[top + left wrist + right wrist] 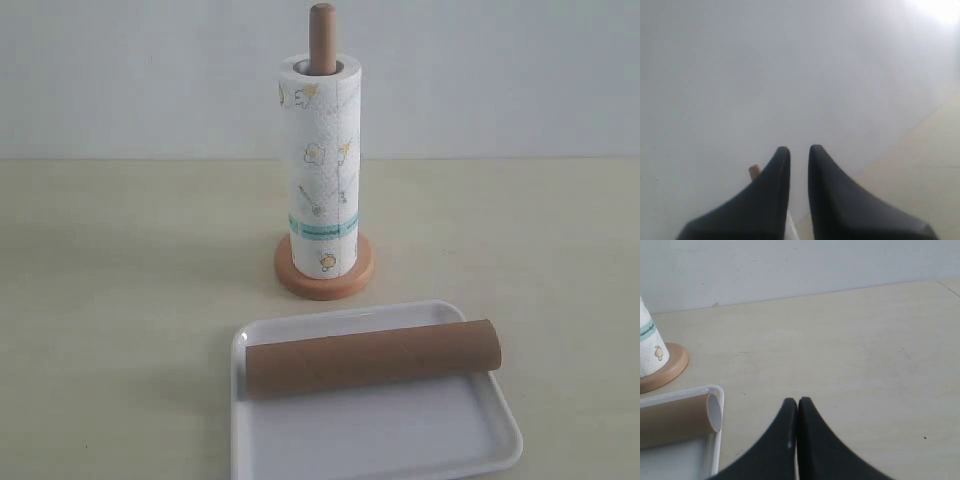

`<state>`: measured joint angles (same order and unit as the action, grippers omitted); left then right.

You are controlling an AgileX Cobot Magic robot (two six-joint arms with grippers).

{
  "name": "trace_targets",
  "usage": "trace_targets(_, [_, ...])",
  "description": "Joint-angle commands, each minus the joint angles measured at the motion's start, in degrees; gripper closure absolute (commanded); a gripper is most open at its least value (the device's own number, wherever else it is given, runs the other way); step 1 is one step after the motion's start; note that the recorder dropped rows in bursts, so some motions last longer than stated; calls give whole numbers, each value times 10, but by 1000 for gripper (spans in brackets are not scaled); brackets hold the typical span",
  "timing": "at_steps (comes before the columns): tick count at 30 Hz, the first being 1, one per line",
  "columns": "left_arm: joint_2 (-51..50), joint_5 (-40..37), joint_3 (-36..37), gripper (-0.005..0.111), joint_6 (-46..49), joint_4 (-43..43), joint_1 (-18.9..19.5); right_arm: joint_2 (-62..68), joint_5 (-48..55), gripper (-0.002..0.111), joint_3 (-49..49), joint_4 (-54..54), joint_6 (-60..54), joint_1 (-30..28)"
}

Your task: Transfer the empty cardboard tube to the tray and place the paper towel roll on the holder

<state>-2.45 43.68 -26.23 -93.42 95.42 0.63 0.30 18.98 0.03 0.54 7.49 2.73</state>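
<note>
Soft, even light is seen everywhere.
Only a faint shadow is cast on the tray (300,440) under the empty cardboard tube (370,358). White glare is seen in the left wrist view, where the left gripper (799,148) is blurred.

No legible text, brand, number or sign found in any view. The roll (322,170), centre of the exterior frame, carries a teal band (323,229) low down; any marks on it are too small to read. Its small yellow pictures show no lettering.
</note>
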Motion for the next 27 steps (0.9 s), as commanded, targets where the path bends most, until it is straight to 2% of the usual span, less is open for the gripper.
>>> trace_targets(1, [7,-33,3,94,-115,-99,-2,-3,-4,108,0,0,-5,-4])
trace_targets(4, [7,-88,3,94,-173,-213,-2,-3,-4,108,0,0,-5,-4])
trace_targets(8, [7,-105,3,94,-218,-340,-2,-3,-4,108,0,0,-5,-4])
trace_targets(11, [7,-133,3,94,-225,-422,-2,-3,-4,108,0,0,-5,-4])
trace_targets(14, [7,-211,3,94,-210,-511,-2,-3,-4,108,0,0,-5,-4])
trace_targets(15, [7,-229,3,94,-171,-544,-2,-3,-4,108,0,0,-5,-4])
trace_targets(17, [7,-274,3,94,89,-688,-2,-3,-4,108,0,0,-5,-4])
trace_targets(18, [7,-290,3,94,309,-780,-2,-3,-4,108,0,0,-5,-4])
trace_targets(19, [7,-305,3,94,414,-817,-2,-3,-4,108,0,0,-5,-4])
trace_targets(20, [13,-361,5,94,555,-882,-2,-3,-4,108,0,0,-5,-4])
trace_targets(21, [19,-400,9,94,601,-918,-2,-3,-4,108,0,0,-5,-4])
trace_targets(22, [24,-444,22,94,693,-970,-2,-3,-4,108,0,0,-5,-4])
trace_targets(23, [24,-451,43,94,763,-998,-2,-3,-4,108,0,0,-5,-4])
trace_targets(27, [24,-441,135,94,788,-1001,3,-3,-2,108,0,0,-5,-4])
